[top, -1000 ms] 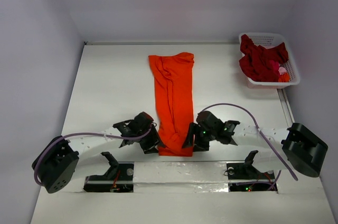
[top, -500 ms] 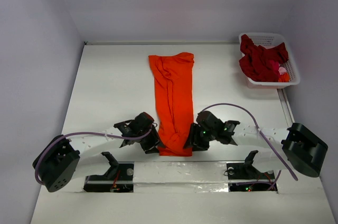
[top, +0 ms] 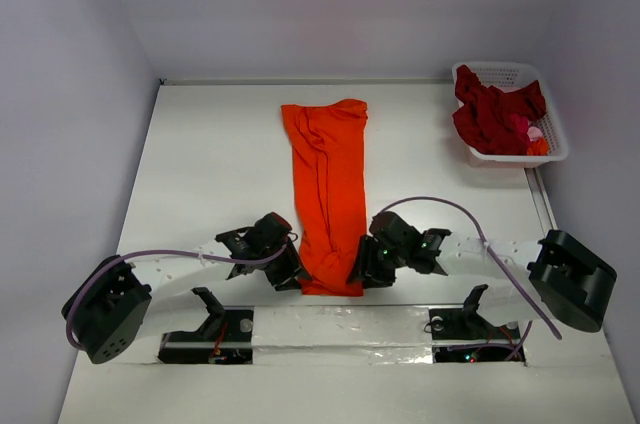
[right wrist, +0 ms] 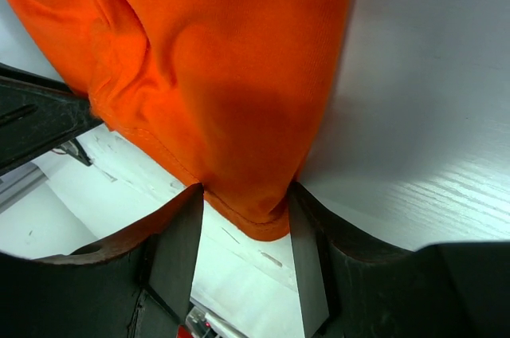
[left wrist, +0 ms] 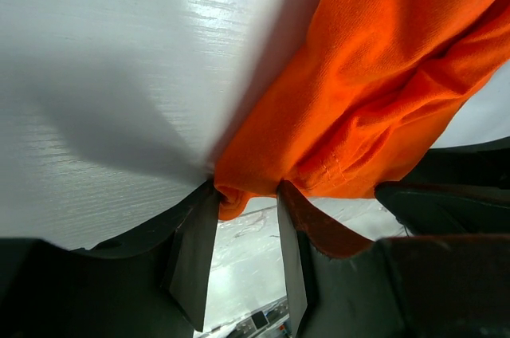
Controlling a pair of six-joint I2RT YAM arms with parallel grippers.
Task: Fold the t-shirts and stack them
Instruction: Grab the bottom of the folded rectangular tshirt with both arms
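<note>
Top external — L claw [top: 296,278], R claw [top: 358,272] on orange t-shirt [top: 330,164] hem

1. A white table [top: 210,174] fills the floor of the scene, its surface smooth with a faint wood-like grain in the wrist views.
2. A white plastic lattice basket [top: 500,70] stands at the far right corner of the table, close to the right wall.
3. Plain pale grey walls [top: 330,4] close the scene at the far, left and right sides.
4. A shiny, foil-like strip [top: 340,329] runs along the near edge of the table.
</note>
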